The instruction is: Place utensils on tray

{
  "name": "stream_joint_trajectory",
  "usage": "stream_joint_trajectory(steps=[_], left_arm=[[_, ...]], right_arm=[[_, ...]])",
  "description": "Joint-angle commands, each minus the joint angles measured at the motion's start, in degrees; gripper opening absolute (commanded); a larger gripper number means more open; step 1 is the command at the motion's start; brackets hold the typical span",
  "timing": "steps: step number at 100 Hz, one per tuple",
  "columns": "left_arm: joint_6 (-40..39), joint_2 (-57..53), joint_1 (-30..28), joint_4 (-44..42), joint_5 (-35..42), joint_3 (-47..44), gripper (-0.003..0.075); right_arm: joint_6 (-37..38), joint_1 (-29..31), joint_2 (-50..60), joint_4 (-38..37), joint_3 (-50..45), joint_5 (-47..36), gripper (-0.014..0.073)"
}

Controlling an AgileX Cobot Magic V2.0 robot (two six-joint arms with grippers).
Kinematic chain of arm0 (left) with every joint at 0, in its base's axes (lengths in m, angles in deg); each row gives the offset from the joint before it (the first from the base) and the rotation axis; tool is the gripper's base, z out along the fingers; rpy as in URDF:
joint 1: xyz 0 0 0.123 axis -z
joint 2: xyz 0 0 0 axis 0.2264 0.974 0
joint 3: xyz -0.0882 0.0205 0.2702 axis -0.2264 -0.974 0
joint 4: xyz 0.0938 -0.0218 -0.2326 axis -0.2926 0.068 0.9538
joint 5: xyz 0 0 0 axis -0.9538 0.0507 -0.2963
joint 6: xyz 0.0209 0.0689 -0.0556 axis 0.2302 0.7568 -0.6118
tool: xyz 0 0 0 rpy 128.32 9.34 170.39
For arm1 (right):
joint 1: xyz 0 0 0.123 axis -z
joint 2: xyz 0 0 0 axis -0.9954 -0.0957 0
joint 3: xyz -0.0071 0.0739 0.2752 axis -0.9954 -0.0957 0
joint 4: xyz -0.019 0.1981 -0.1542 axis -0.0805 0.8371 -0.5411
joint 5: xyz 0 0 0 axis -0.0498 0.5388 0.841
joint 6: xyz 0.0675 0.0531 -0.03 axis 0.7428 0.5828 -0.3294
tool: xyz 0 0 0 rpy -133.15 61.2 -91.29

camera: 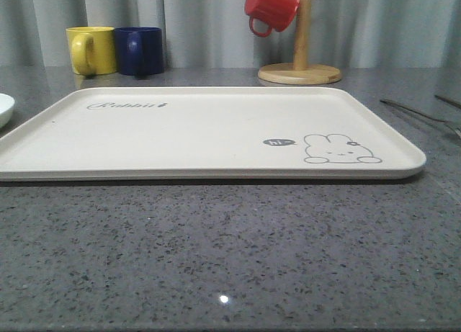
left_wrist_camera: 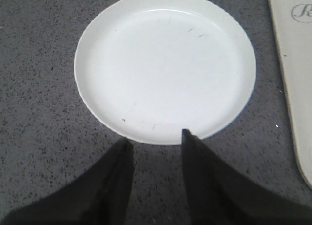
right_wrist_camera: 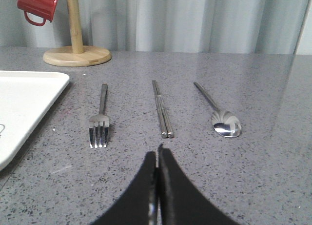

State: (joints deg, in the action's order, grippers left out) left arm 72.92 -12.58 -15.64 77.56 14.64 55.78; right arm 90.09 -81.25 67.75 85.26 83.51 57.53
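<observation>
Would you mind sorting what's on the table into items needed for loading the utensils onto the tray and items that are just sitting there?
Needed for the job:
fork
chopsticks
spoon
tray, nothing on it yet

Just lying about:
white plate
yellow mug
blue mug
red mug, hanging on the wooden mug tree

low front view; both wrist views sharing tray [camera: 209, 130] edge
</observation>
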Motion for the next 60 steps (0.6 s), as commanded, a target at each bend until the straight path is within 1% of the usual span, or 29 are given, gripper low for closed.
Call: stream_joint_trajectory(steps=[1, 11, 23, 32, 47, 60], left_arm=[[-0.73, 4.62, -1.51, -0.02, 2.09, 5.67, 0.033], [-0.73, 11.22, -4.69, -0.02, 0.03, 10.23, 0.033], [-0.73, 18.87, -8.92, 0.24, -6.06, 16.1, 0.033], [-0.73, 24.63, -11.61, 0.71, -9.25, 20.18, 0.033], [-0.73, 32.81, -13.99, 0.83, -14.6, 26.35, 0.033], [-0.73, 38.23, -14.79, 0.83, -17.38, 30.64, 0.0328]], right_arm=[[-0.52, 0.25, 0.92, -0.04, 0.02, -4.32, -0.0067], [-0.52, 0.25, 0.92, -0.04, 0.02, -4.32, -0.0067], [-0.52, 0.25, 0.92, -0.04, 0.02, -4.32, -0.0067], [-0.52, 0.25, 0.92, -0.04, 0.02, -4.32, -0.0067], [-0.52, 0.25, 0.92, -0.04, 0.02, -4.32, -0.0067], [-0.52, 0.25, 0.92, -0.04, 0.02, -4.32, -0.0067]])
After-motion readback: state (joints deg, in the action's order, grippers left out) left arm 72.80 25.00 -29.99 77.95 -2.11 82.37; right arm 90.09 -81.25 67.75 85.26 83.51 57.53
